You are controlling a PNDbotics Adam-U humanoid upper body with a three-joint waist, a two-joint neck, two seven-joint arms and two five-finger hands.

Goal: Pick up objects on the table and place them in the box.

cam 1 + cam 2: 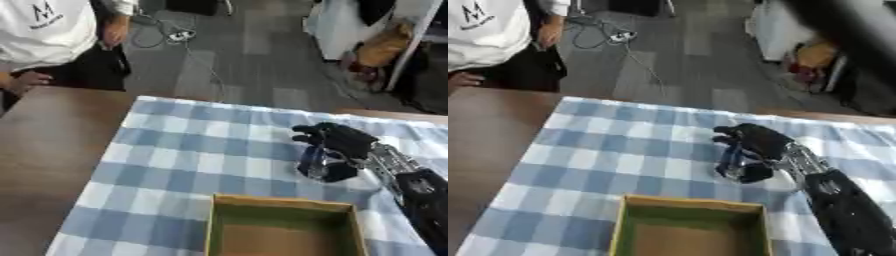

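The right hand [337,142] is seen at about three o'clock on the checked cloth [192,150], its arm entering from the lower right corner. Its fingers are open around a small dark object [322,167] with some clear or shiny parts; what the object is cannot be made out. The object appears to be between the open fingers and the thumb, just beneath the palm, and whether it rests on the cloth or is lifted clear cannot be told.

The box [284,227], open-topped with a yellowish rim and a brown floor, is found at six o'clock, at the near edge of the table [44,150]. From the hand, the box lies toward seven o'clock, close by, with its far rim just beneath the object. The coming move is judged to be closing the hand on the object, before a short carry toward the robot and slightly left, until the object hangs over the opening of the box. No long axis can be made out on the object. The left hand is not seen in either view, so the right hand is the one to work.
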